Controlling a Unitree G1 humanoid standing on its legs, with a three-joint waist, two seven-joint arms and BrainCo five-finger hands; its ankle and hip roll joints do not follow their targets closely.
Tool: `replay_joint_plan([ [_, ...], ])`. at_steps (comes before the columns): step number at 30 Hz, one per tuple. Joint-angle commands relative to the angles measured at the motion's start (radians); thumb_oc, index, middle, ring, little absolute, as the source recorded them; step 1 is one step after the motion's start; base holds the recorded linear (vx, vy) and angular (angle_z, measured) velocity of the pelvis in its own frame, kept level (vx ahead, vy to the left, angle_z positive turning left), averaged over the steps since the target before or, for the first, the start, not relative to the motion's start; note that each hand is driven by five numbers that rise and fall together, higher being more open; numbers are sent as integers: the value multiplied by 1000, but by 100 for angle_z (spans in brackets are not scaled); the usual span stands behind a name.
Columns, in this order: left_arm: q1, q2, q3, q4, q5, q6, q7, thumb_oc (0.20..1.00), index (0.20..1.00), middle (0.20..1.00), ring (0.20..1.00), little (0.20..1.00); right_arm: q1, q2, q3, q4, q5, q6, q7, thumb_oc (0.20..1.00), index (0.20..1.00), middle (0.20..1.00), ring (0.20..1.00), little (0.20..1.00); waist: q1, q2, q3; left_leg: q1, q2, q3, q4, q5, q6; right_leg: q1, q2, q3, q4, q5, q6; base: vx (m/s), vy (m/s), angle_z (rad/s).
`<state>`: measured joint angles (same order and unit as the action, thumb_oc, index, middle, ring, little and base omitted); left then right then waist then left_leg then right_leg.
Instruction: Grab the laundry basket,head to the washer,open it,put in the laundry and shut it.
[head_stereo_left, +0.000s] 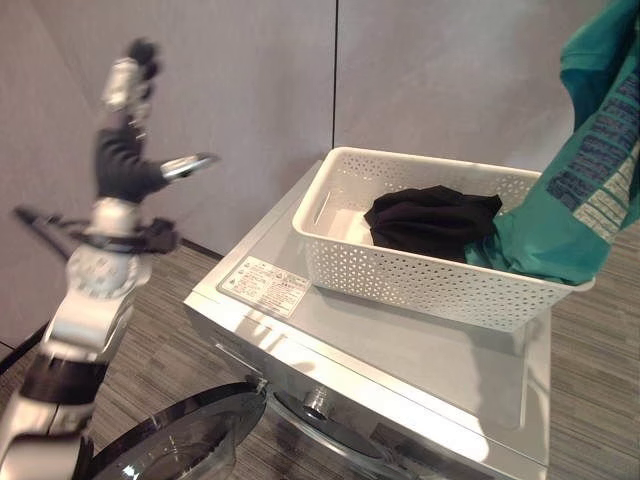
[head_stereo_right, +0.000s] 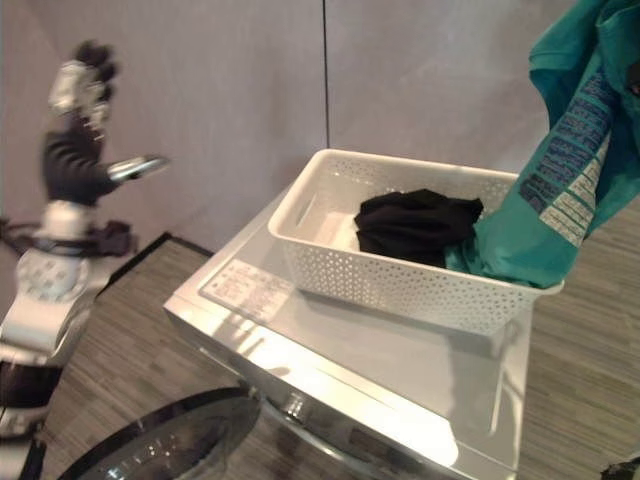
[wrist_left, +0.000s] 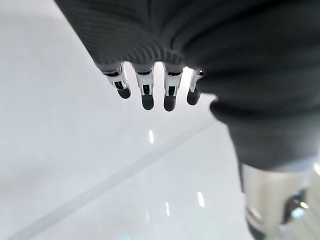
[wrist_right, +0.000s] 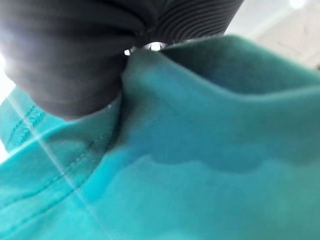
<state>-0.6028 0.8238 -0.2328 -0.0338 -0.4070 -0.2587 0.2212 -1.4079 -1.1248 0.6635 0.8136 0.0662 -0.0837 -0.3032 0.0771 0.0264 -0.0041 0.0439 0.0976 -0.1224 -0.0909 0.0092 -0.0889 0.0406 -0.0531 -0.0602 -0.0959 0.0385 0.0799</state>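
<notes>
1. The white basket (head_stereo_left: 420, 265) sits on top of the washer (head_stereo_left: 400, 370), toward its back right corner; a black garment (head_stereo_left: 432, 222) lies bundled inside it, against the right half.
2. A teal shirt (head_stereo_left: 580, 180) is lifted high above the basket's right end; its lower folds drape over the basket's right rim and dip inside beside the black garment; so the laundry is part in the air, part in the basket.
3. The right hand (wrist_right: 75, 55) has the teal cloth bunched up against its dark cover in the right wrist view; I judge it to be pinching the shirt, since the cloth hangs from there; the fingers themselves are mostly buried in fabric.
4. The left hand (head_stereo_left: 135, 150) is raised well to the left of the washer, fingers straight and spread, thumb out to the side, carrying nothing; the left wrist view shows its fingers (wrist_left: 147, 97) extended against a bare pale surface.
5. The washer door (head_stereo_left: 180, 440) hangs open at the front lower edge; the drum mouth is below the front edge and barely seen.
6. The step in hand looks like moving the shirt to the drum; to do it well, lift until the tail clears the basket rim, so the basket is not dragged along; then swing forward over the front edge and lower into the opening.
7. Watch for the cloth snagging on the perforated wall; the free left hand could steady the basket.
</notes>
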Motion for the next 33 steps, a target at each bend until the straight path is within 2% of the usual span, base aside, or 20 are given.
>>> replay_joint_plan([
  [1, -259, 53, -220, 143, -179, -15, -34, 1000, 1000, 1000, 1000, 1000, -240, 33, 114, 72, 72, -23, -22, 200, 200, 200, 200, 200, -19, -73, -39, 53, 17, 5, 4, -73, -1, 48, -96, -30, 32, -52, 62, -50, 2, 6],
  [2, -432, 7, -382, 266, -199, 6, -35, 1000, 1000, 1000, 1000, 1000, -295, 88, 163, 113, 96, -20, -23, 200, 200, 200, 200, 200, -29, -68, -44, 51, 18, 6, 4, -68, -3, 44, -96, -29, 33, -49, 64, 0, 0, 0],
  [3, -441, 4, -388, 273, -201, 3, -36, 1000, 1000, 1000, 1000, 1000, -299, 85, 165, 115, 97, -21, -23, 200, 200, 200, 200, 200, -27, -69, -42, 51, 18, 6, 4, -68, -3, 44, -96, -29, 33, -49, 64, -32, 1, 3],
  [5, -603, -87, -560, 427, -321, 25, -81, 1000, 1000, 1000, 1000, 1000, -376, 161, 230, 166, 129, -16, -28, 200, 200, 200, 200, 200, -36, -61, -47, 50, 18, 9, 4, -64, -6, 41, -97, -28, 33, -45, 68, 0, 0, 0],
  [8, -642, -110, -604, 459, -361, 33, -92, 1000, 1000, 1000, 1000, 1000, -394, 184, 243, 182, 140, -14, -28, 200, 200, 200, 200, 200, -35, -57, -47, 57, 21, 11, 4, -73, -8, 49, -95, -28, 30, -51, 69, -1, 3, -2],
  [9, -711, -202, -691, 573, -456, 54, -106, 1000, 1000, 1000, 1000, 1000, -435, 251, 277, 231, 163, -12, -31, 200, 200, 200, 200, 200, -42, -54, -54, 57, 22, 11, 4, -69, -11, 49, -97, -27, 30, -47, 72, -5, 8, -8],
  [10, -732, -284, -701, 645, -480, 66, -107, 1000, 1000, 1000, 1000, 1000, -466, 281, 298, 256, 176, -9, -29, 200, 200, 200, 200, 200, -48, -57, -57, 57, 22, 12, 4, -67, -12, 49, -98, -28, 29, -46, 74, -5, 8, -6],
  [11, -733, -286, -701, 647, -480, 65, -108, 1000, 1000, 1000, 1000, 1000, -468, 281, 300, 257, 176, -10, -29, 200, 200, 200, 200, 200, -47, -56, -56, 56, 22, 12, 4, -67, -12, 49, -98, -28, 29, -46, 74, -7, 2, -5],
  [12, -740, -335, -702, 681, -482, 70, -106, 1000, 1000, 1000, 1000, 1000, -483, 301, 301, 274, 190, -7, -28, 200, 200, 200, 200, 200, -53, -59, -59, 56, 22, 12, 4, -67, -14, 49, -98, -29, 29, -46, 75, 0, 0, 0],
  [13, -746, -426, -688, 741, -476, 76, -94, 1000, 1000, 1000, 1000, 1000, -500, 331, 301, 296, 208, -2, -24, 200, 200, 200, 200, 200, -61, -62, -61, 56, 22, 13, 4, -68, -15, 49, -97, -28, 29, -47, 75, 0, 0, 0],
  [14, -747, -428, -688, 743, -476, 75, -95, 1000, 1000, 1000, 1000, 1000, -501, 331, 302, 297, 208, -3, -24, 200, 200, 200, 200, 200, -60, -61, -61, 56, 22, 13, 4, -68, -15, 49, -97, -28, 29, -47, 75, 0, 0, 0],
  [16, -749, -537, -652, 805, -447, 78, -82, 1000, 1000, 1000, 1000, 1000, -512, 363, 300, 313, 223, 1, -15, 200, 200, 200, 200, 200, -74, -66, -64, 57, 22, 17, 4, -69, -17, 47, -97, -27, 31, -48, 73, 0, 0, 0],
  [17, -750, -538, -652, 806, -447, 78, -82, 1000, 1000, 1000, 1000, 1000, -513, 363, 300, 314, 224, 1, -15, 200, 200, 200, 200, 200, -73, -65, -65, 57, 22, 17, 4, -69, -17, 47, -97, -27, 31, -48, 73, 0, 0, 0],
  [18, -750, -595, -628, 846, -437, 83, -76, 1000, 1000, 1000, 1000, 1000, -507, 381, 291, 309, 225, 2, -9, 200, 200, 200, 200, 200, -81, -67, -66, 58, 21, 18, 4, -72, -17, 46, -96, -23, 30, -48, 72, 0, 0, 0],
  [19, -750, -596, -628, 847, -437, 83, -76, 1000, 1000, 1000, 1000, 1000, -506, 381, 292, 309, 225, 2, -9, 200, 200, 200, 200, 200, -81, -67, -66, 58, 21, 18, 4, -72, -17, 46, -96, -22, 30, -48, 72, -5, 9, -4],
  [21, -761, -686, -575, 928, -432, 90, -57, 1000, 1000, 1000, 1000, 1000, -488, 411, 268, 301, 235, 5, -6, 200, 200, 200, 200, 200, -94, -70, -68, 62, 21, 23, 4, -75, -18, 46, -95, -17, 32, -50, 71, 3, -3, -5],
  [22, -761, -687, -574, 929, -432, 89, -57, 1000, 1000, 1000, 1000, 1000, -488, 411, 268, 301, 234, 5, -6, 200, 200, 200, 200, 200, -94, -70, -68, 62, 22, 23, 4, -75, -18, 46, -95, -17, 32, -51, 71, 5, -6, -8],
  [23, -778, -739, -545, 973, -423, 88, -51, 1000, 1000, 1000, 1000, 1000, -488, 434, 266, 305, 229, 8, -2, 200, 200, 200, 200, 200, -105, -72, -70, 64, 22, 26, 4, -77, -19, 44, -94, -10, 33, -52, 70, 2, -4, -7],
  [33, -862, -810, -481, 1050, -444, 95, -40, 1000, 1000, 1000, 1000, 1000, -467, 499, 214, 291, 265, 9, 7, 200, 200, 200, 200, 200, -135, -60, -74, 74, 22, 43, 4, -80, -17, 36, -93, 15, 35, -49, 71, 3, -3, -2],
])
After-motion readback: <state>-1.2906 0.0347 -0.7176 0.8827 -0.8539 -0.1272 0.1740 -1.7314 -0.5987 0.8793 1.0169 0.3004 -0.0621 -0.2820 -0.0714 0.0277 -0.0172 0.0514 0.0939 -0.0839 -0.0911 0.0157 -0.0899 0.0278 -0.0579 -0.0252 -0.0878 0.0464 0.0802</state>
